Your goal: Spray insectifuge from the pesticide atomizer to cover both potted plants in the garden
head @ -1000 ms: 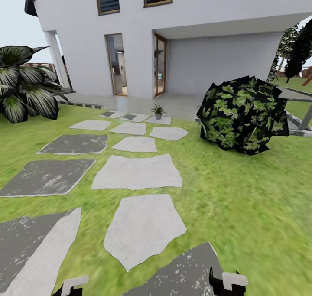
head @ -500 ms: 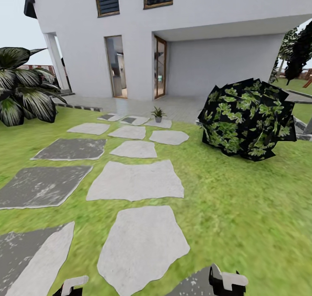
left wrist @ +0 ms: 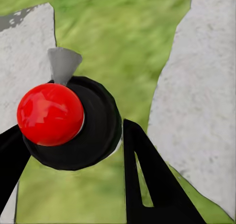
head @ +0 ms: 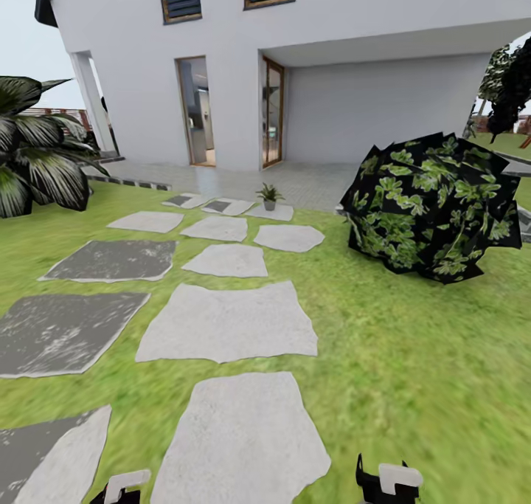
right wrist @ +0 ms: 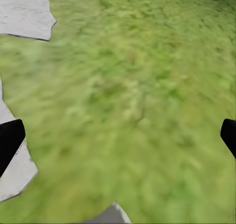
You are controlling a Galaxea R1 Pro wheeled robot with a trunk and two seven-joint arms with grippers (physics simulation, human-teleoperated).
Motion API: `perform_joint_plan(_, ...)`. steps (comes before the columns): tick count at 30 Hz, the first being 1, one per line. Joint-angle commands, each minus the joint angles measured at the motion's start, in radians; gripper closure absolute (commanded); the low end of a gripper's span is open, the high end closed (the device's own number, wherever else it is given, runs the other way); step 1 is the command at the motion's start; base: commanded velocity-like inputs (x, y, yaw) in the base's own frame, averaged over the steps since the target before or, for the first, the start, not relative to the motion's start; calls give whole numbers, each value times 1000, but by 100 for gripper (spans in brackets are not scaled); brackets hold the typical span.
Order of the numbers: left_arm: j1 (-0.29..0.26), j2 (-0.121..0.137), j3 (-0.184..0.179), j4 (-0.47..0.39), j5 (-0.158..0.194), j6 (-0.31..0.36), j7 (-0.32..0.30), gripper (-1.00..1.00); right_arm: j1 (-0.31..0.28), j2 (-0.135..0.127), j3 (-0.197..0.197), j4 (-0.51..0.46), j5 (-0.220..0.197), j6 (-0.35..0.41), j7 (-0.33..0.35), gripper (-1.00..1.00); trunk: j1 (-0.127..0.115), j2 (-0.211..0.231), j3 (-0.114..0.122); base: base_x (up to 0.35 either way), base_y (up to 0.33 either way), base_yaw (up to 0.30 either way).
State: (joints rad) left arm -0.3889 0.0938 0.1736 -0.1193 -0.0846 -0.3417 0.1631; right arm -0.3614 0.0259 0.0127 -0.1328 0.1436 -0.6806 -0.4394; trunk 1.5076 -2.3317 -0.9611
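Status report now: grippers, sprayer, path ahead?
Left gripper shut on red-capped sprayer, it seems. Right gripper open, empty, over grass. Stepping stones ahead; big bush to the right, off the path.

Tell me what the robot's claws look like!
In the head view, each arm ends in a blocky part: the left claw and the right claw are white on top with black underneath. Up close, the left claw's fingers are flat black bars, one with a long slot cut through it. The right claw's black fingertips sit far apart.
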Motion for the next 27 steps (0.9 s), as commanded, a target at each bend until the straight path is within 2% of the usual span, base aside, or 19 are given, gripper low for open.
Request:
perform_joint_plan(1,-1,0,6,1,-9,-3,3,100,-1,0,1,1,10,1,-10,-100,0,0,-1,337,0,0)
perform_joint_plan(27,-1,0,6,1,-9,-3,3,100,-1,2,1,1,8,1,-12,-100,0,0,-1,337,0,0)
